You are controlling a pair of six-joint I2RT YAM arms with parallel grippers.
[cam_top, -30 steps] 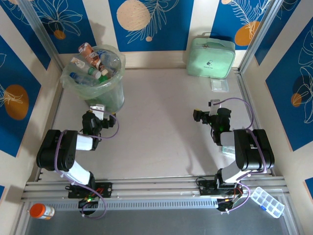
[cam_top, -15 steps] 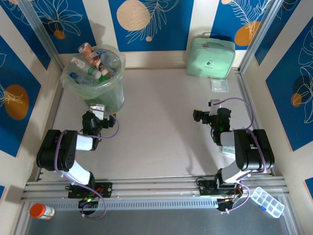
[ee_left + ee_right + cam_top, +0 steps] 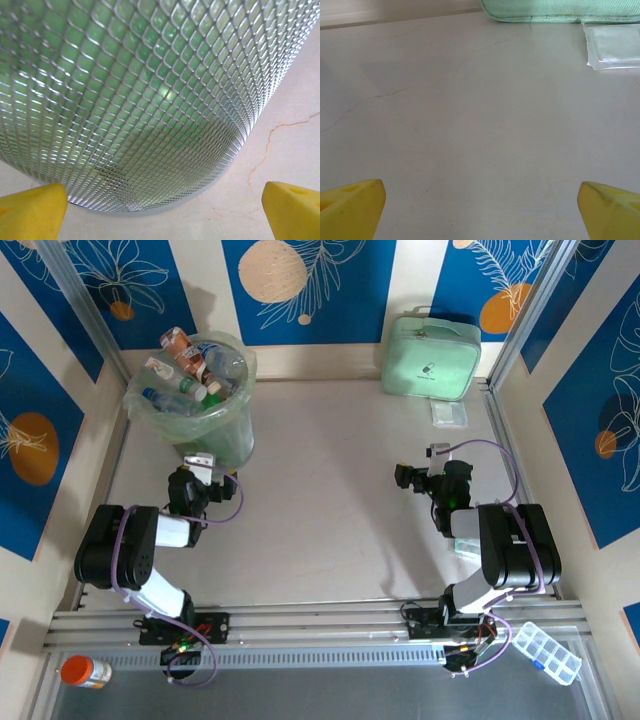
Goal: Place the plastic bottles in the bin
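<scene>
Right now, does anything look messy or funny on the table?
Yes. The bin is heaped: the plastic bottles poke above its rim, and one red-orange labelled bottle sticks up at the far side. An orange-capped jar also lies on its side on the near ledge. Nothing looks spilled.

Bin (image 3: 190,410) stood at 10 o'clock on the surface (image 3: 330,500), in the back-left corner. Plastic bottles (image 3: 195,365) lay heaped in it, some above the rim. Zippered case (image 3: 430,355) sat at 1 o'clock against the back wall, with a flat packet (image 3: 449,412) just at its 5 o'clock. Left fingers (image 3: 30,210) were just at 6 o'clock of the bin's foot. Right fingers (image 3: 350,205) were at 3 o'clock, well apart from case and packet. Jar (image 3: 85,671) lay at 7 o'clock on the near ledge, and a compartment box (image 3: 548,652) at 5 o'clock.
</scene>
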